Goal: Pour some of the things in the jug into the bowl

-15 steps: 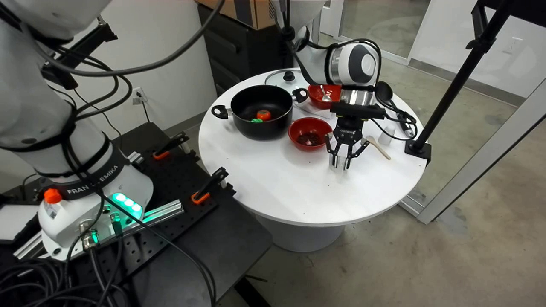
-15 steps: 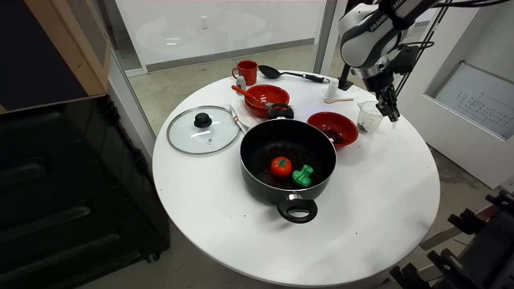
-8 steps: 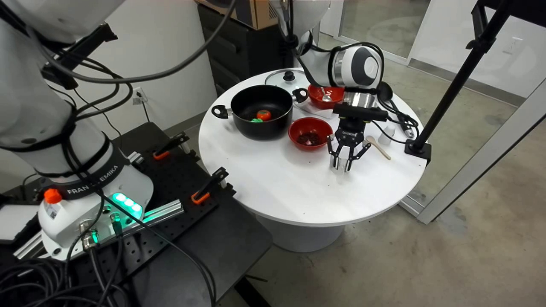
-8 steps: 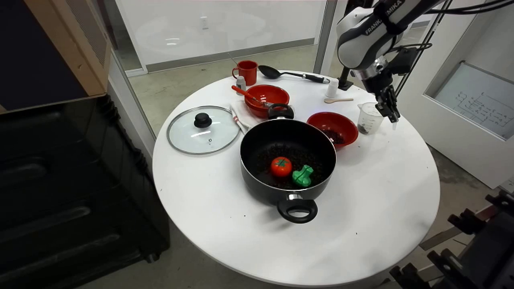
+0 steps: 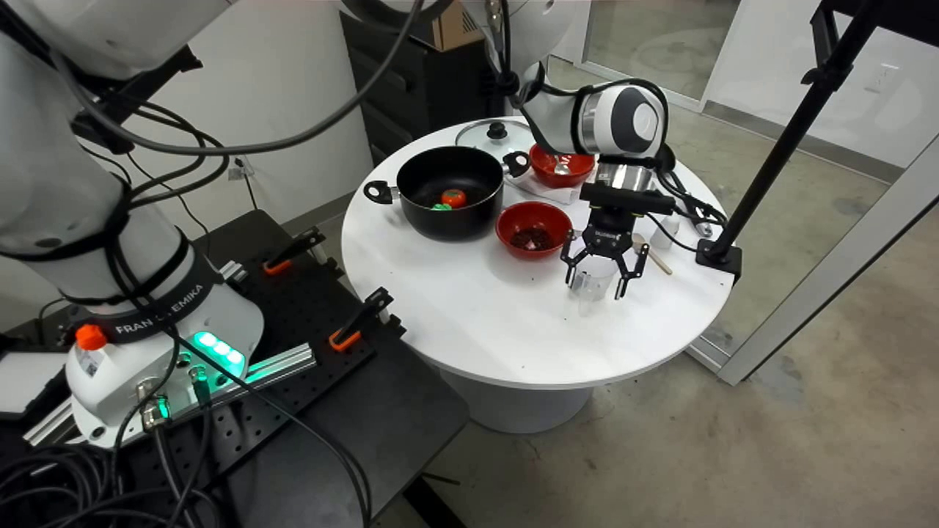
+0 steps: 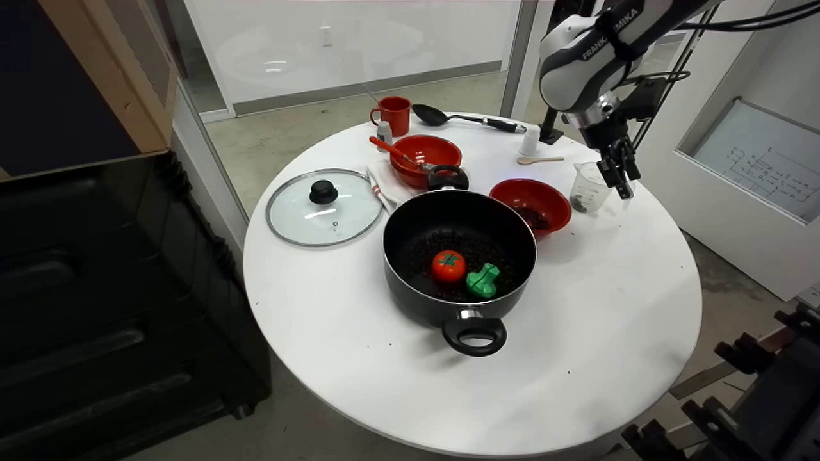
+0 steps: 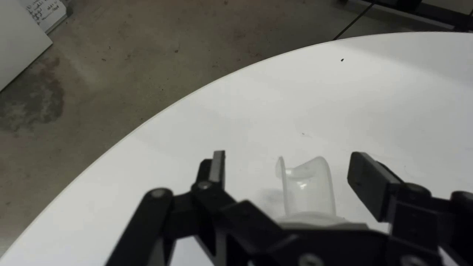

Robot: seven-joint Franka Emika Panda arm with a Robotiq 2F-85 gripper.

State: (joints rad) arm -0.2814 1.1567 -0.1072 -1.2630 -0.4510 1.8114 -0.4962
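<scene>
Gripper [image 7: 291,168] spread wide; jug handle [image 7: 309,195] framed between fingers [image 7: 218,167]; jug body [image 7: 318,221] mostly hidden behind gripper in wrist view; dark contents [image 6: 580,203] blurred.

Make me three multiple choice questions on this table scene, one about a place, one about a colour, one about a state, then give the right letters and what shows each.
1. Where is the tomato?
A. On the glass lid
B. In the black pot
C. Beside the wooden spoon

2. What colour is the bowl nearest the jug?
A. Blue
B. White
C. Red

3. How do the jaws stand?
A. Open
B. Shut with nothing between them
C. Shut on the wooden spoon

1: B, as an exterior view shows it inside, next to the green toy.
2: C, as that bowl is red in both exterior views.
3: A, as the wrist view shows them spread, with white table visible on both sides of the jug's handle.
</scene>
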